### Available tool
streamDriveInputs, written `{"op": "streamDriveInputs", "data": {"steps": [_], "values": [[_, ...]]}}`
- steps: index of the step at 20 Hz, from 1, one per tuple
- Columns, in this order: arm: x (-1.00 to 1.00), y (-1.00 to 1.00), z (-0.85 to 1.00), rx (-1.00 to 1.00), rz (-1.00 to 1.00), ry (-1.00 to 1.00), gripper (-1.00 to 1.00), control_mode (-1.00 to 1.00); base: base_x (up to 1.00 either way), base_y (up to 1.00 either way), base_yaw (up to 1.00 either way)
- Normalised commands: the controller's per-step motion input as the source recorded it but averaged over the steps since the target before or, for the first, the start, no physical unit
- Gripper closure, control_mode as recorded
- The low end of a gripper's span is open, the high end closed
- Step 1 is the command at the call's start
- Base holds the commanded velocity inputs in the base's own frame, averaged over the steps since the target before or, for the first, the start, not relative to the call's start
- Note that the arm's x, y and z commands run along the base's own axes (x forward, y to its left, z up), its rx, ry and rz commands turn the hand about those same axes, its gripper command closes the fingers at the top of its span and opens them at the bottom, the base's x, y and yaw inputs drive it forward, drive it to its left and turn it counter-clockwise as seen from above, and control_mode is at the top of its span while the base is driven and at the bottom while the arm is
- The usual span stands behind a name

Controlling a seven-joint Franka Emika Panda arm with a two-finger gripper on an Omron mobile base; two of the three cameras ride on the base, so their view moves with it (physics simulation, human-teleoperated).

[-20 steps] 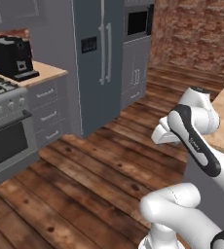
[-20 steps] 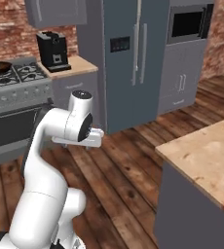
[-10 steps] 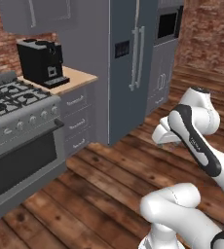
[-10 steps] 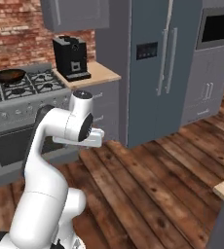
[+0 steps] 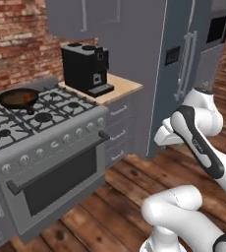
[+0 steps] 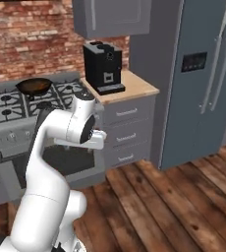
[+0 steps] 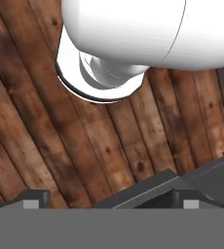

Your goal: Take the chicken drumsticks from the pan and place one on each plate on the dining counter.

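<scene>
The pan [image 5: 19, 97] sits on the rear burner of the stove [image 5: 41, 147], toward the brick wall [image 5: 16, 44]; in the right base view it [image 6: 35, 86] shows as a dark round bowl with a brownish inside. Something brown lies in it, but it is too small and blurred to make out as separate drumsticks or to tell which way they point. The pan's thin black handle runs from the rim forward over the grates, toward the stove's front. To the right of the stove a black coffee machine [image 5: 85, 69] stands on a short wooden worktop [image 5: 117, 88] over grey drawers [image 6: 127, 130], with a tall grey fridge [image 6: 203, 78] beyond that. The arm is folded up well apart from the stove, over the plank floor [image 5: 134, 197]. The gripper [image 7: 111, 202] points down at the floor, its two dark fingertips spread wide with nothing between them.
</scene>
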Motion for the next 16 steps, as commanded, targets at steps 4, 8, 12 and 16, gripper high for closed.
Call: {"op": "streamDriveInputs", "data": {"steps": [4,8,12,16], "values": [[0.0,0.0,0.0,0.0,0.0,0.0,-1.0,1.0,0.67,0.93,0.25],[0.0,0.0,0.0,0.0,0.0,0.0,-1.0,1.0,0.43,0.56,0.24],[0.0,0.0,0.0,0.0,0.0,0.0,-1.0,1.0,0.31,0.18,0.28],[0.0,0.0,0.0,0.0,0.0,0.0,-1.0,1.0,0.46,0.08,0.37]]}}
